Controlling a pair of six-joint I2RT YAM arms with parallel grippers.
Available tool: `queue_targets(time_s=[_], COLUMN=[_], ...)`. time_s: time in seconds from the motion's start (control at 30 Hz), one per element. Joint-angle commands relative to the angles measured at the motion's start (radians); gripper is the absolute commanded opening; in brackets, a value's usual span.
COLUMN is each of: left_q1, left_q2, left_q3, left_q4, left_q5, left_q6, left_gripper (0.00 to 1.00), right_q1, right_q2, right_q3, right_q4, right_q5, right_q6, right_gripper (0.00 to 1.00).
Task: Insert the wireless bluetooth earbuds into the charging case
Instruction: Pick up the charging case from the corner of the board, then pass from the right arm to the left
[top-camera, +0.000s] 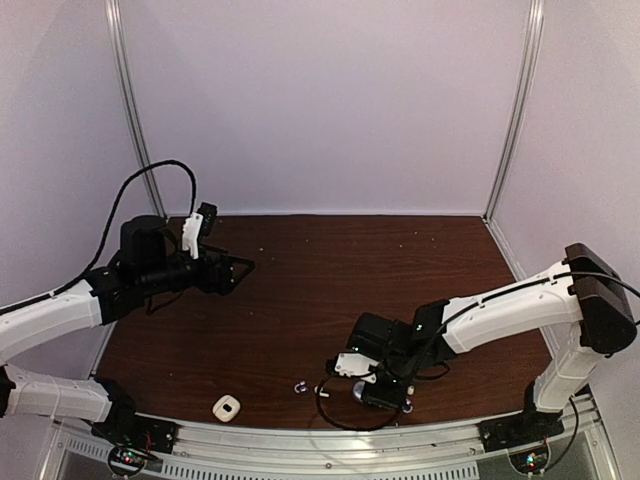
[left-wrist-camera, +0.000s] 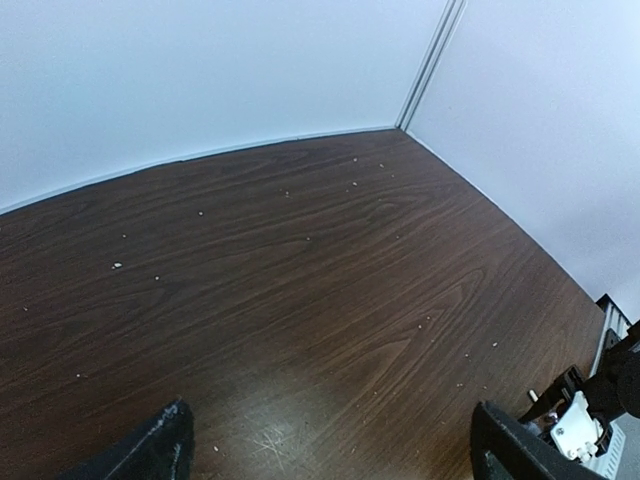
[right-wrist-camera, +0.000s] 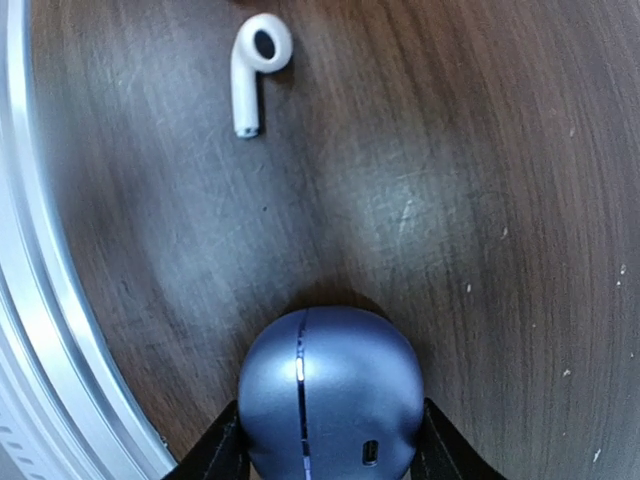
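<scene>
Dark brown wood forms the table (top-camera: 330, 270). Over its left side, the left tool (left-wrist-camera: 330, 455) hangs with its fingers spread wide and nothing between them. At the near edge, the right tool (top-camera: 373, 393) presses against both sides of a rounded blue-purple charging case (right-wrist-camera: 330, 400). Just beyond the case, one white earbud (right-wrist-camera: 255, 70) lies on the table.

Earbud (right-wrist-camera: 255, 70) on table (right-wrist-camera: 480, 200) beyond charging case (right-wrist-camera: 330, 390), both seemingly near its edge.
</scene>
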Motion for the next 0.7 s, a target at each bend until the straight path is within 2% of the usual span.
queue_targets(time_s=[0.0,0.07,0.27,0.43,0.67], left_q1=[-0.004,-0.004,-0.004,-0.034,-0.193], left_q2=[-0.017,-0.02,-0.015,0.057,0.188], left_q3=[-0.006,-0.007,-0.036,-0.013,0.098], left_q4=[0.07,0.079,0.167,0.221,0.23], left_q5=[-0.064,-0.091,-0.091,-0.007,0.046], left_q6=[-0.023,-0.031,-0.068,-0.115,-0.148], left_gripper=[0.97,0.97,0.95,0.84,0.77], right_q1=[-0.017,-0.057,-0.202,-0.208,-0.203], right_q2=[-0.03,-0.058,-0.188,-0.3,-0.395], right_q3=[0.021,0.017,0.01,0.009,-0.037], right_q4=[0.063,0.101,0.285,0.413,0.502], right_q5=[0.06,0.063,0.062,0.15,0.239], right_q6=[0.053,0.098,0.229,0.242,0.184], right_gripper=[0.43,0.39,0.38,0.38,0.38])
